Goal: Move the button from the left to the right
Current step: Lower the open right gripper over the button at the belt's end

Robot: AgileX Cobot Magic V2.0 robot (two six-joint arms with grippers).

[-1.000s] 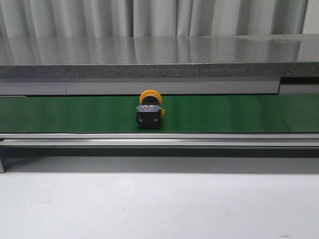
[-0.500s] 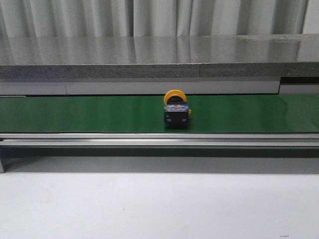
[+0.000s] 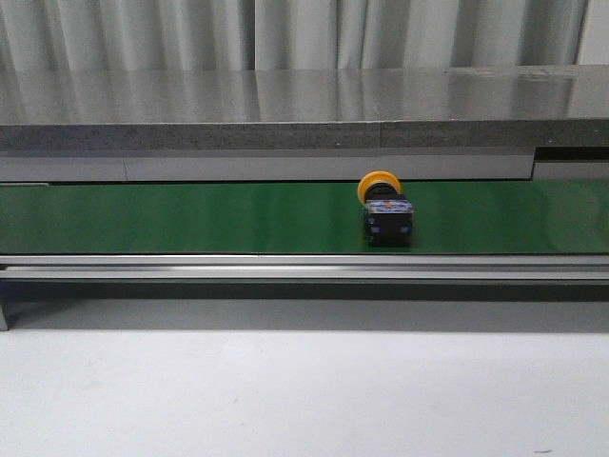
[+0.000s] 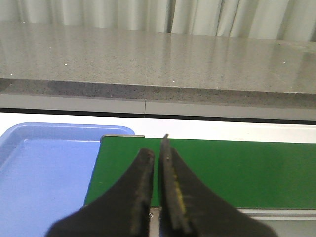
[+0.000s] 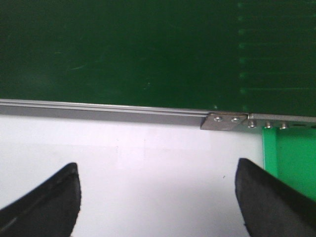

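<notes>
The button [image 3: 384, 212], yellow-orange cap behind a dark boxy body, lies on the green belt [image 3: 171, 219] right of centre in the front view. No gripper shows in that view. In the left wrist view my left gripper [image 4: 157, 148] is shut and empty, over the left end of the belt [image 4: 237, 168]. In the right wrist view my right gripper [image 5: 158, 185] is open and empty over the white table [image 5: 148, 163], just in front of the belt [image 5: 123, 49]. The button shows in neither wrist view.
A blue tray [image 4: 44, 168] sits left of the belt's end. A metal rail [image 3: 304, 267] edges the belt's front. A grey stone counter [image 3: 304, 105] runs behind the belt. A green container [image 5: 291, 158] lies at the belt's right end.
The button has travelled right along the belt, from just left of centre to right of centre. Nothing else has visibly moved.
</notes>
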